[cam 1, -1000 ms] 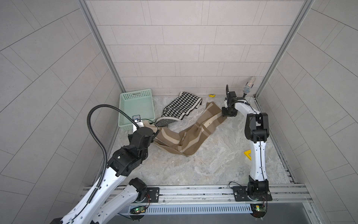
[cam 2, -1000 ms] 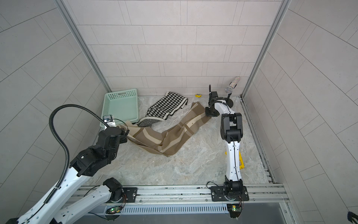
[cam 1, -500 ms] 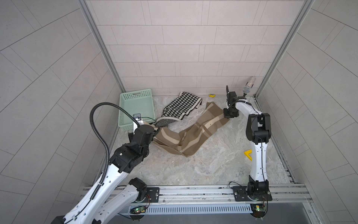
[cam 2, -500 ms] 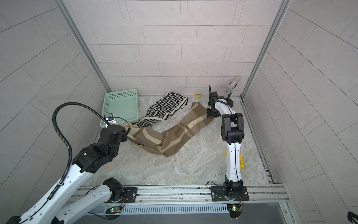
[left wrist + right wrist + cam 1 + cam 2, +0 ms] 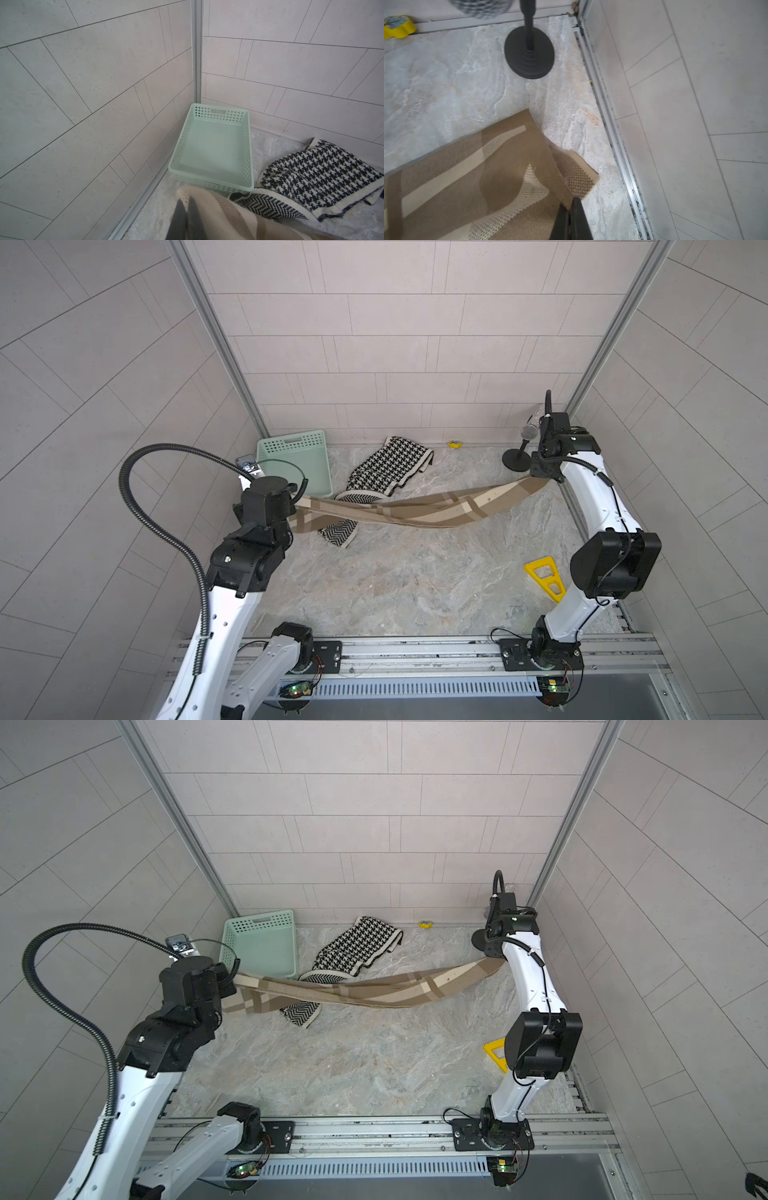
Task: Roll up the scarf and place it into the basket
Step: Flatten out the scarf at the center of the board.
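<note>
The left gripper (image 5: pixel 186 204) is clamped tight on one end of the tan plaid scarf (image 5: pixel 415 512), just in front of the mint-green basket (image 5: pixel 293 443) in the far left corner. The right gripper (image 5: pixel 569 204) pinches the opposite end at the far right, beside a black microphone stand (image 5: pixel 516 459). The scarf hangs stretched between them, outside the basket, passing over a black-and-white houndstooth scarf (image 5: pixel 390 464) on the marble table (image 5: pixel 395 580). A yellow triangle (image 5: pixel 544 578) lies near right
</note>
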`<state>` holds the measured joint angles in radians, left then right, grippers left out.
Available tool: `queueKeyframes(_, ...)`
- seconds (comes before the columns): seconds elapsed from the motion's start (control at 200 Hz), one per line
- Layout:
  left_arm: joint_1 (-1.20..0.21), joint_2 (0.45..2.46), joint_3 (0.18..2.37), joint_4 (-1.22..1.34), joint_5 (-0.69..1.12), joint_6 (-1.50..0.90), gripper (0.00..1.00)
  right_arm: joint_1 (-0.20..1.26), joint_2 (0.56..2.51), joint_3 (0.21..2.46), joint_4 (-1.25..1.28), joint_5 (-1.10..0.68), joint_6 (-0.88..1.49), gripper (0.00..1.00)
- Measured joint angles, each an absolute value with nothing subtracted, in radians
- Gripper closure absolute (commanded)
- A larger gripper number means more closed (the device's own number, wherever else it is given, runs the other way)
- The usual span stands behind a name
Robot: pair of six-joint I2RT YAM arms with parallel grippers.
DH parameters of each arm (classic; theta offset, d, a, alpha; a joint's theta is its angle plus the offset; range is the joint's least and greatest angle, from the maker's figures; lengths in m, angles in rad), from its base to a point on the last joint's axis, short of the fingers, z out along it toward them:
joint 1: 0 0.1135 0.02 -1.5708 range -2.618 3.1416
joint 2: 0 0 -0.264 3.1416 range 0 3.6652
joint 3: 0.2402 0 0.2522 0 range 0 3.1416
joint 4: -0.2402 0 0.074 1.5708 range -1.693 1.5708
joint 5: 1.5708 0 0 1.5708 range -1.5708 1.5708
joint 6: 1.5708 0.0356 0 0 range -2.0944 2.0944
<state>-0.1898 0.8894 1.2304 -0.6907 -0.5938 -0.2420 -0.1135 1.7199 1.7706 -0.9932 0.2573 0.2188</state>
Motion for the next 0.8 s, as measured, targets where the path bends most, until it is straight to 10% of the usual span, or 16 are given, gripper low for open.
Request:
queueKeyframes(0.435,-0.007,1.213,1.433,-0.600,-0.312,-0.247,1.00,-0.154,1.808,1.879,-0.905,0.253,0.203,1.00)
queueKeyframes(0.801,0.049,1.031,1.347,-0.627,-0.341,-0.262,1.00,-0.181,1.694,1.642,-0.791,0.237,0.226,1.00)
